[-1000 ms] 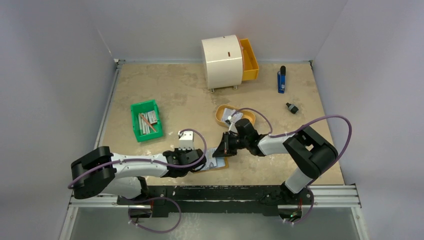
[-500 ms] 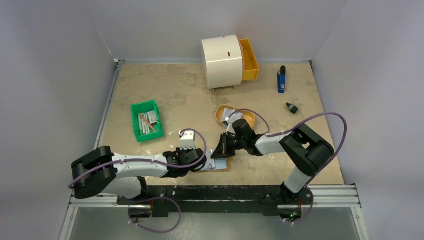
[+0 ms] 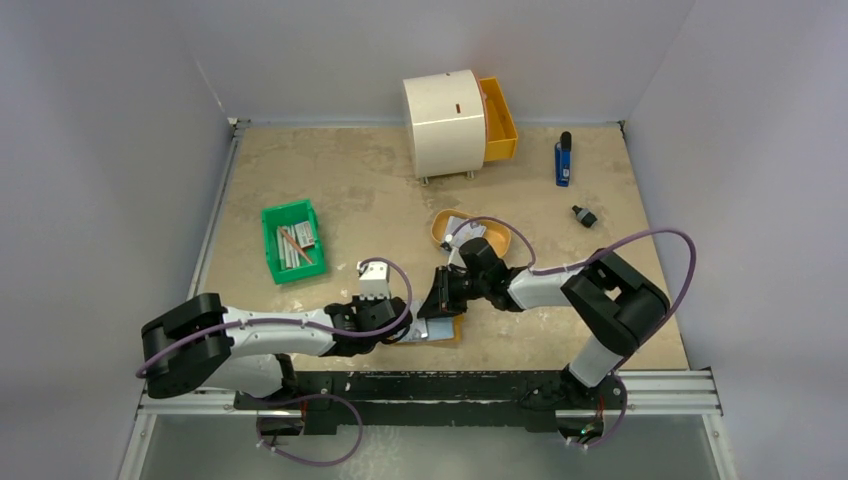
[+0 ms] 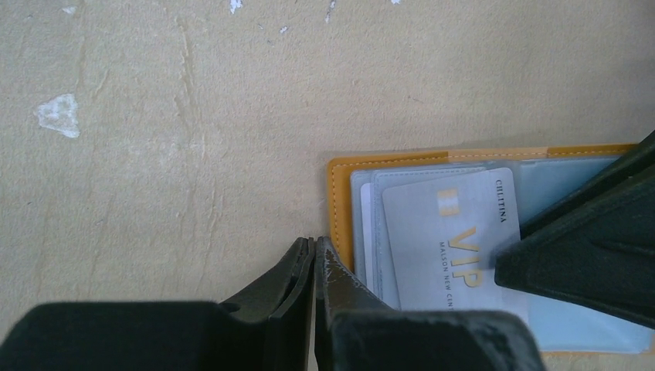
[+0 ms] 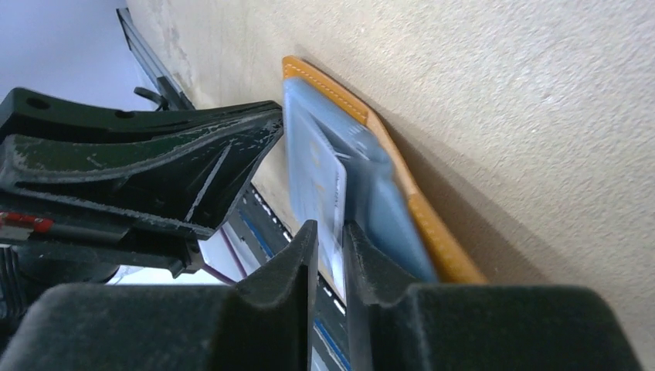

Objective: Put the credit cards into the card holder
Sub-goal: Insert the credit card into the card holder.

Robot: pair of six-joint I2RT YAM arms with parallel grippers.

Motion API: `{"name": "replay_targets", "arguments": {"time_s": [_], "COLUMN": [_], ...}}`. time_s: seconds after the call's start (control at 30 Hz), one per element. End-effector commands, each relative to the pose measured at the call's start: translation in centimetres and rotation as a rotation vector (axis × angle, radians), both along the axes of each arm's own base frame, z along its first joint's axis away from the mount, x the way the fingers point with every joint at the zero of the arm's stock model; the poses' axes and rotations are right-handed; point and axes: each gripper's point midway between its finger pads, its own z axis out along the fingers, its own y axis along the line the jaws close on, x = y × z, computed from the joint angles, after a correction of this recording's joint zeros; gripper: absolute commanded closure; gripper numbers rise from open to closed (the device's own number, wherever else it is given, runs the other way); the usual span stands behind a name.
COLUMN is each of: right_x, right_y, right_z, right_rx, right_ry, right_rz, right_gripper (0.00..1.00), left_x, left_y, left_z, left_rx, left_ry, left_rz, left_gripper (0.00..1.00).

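The tan card holder [image 3: 448, 333] lies open near the table's front edge, its clear sleeves up; it shows in the left wrist view [image 4: 337, 202] and the right wrist view [image 5: 436, 236]. My right gripper [image 3: 441, 301] [image 5: 328, 226] is starting to open around a pale grey-blue VIP credit card [image 4: 448, 232] [image 5: 317, 174], held on edge with its far end among the sleeves. My left gripper [image 3: 402, 334] [image 4: 315, 241] is shut and empty, its tips resting at the holder's left edge. More cards [image 3: 460, 224] lie in an oval tan dish [image 3: 438, 233].
A green bin [image 3: 292, 240] of grey bars stands at the left. A white round drawer unit [image 3: 445, 122] with an open orange drawer [image 3: 498, 118] stands at the back. A blue object [image 3: 563, 160] and a small black part [image 3: 584, 215] lie at the right.
My right gripper has moved slightly left with the card, over the holder. The left arm has barely moved.
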Motion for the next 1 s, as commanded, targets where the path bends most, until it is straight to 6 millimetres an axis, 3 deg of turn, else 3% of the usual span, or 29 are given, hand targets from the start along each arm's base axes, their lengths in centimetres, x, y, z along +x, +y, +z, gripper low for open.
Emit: {"name": "replay_targets", "arguments": {"time_s": [0.0,0.17,0.77,0.9,0.97], "right_x": [-0.2,-0.3,-1.1,-0.2,0.3], "right_y": [0.1,0.0,1.9,0.9,0.2], "right_z": [1.7,1.9,1.1,1.5,2.0], "right_rx": [0.012,0.012,-0.015,-0.091,-0.138], "right_ry": [-0.036,-0.035,0.014,-0.044,-0.082], "right_rz": [0.006,0.007,0.068,0.037,0.024], "right_gripper": [0.74,0.67,0.66,0.64,0.58], "left_x": [-0.6,-0.6,-0.8,-0.8,-0.7], "left_y": [-0.5,-0.7,-2.4,-1.7,-1.3], "left_z": [-0.2,-0.1,1.0,0.9,1.0], "left_rx": [-0.052,-0.063,-0.175,-0.154,-0.145], "left_ry": [0.031,0.028,0.021,0.017,0.009], "left_rz": [-0.005,-0.011,-0.049,-0.032,-0.022], "left_gripper": [0.96,0.96,0.97,0.97,0.97]}}
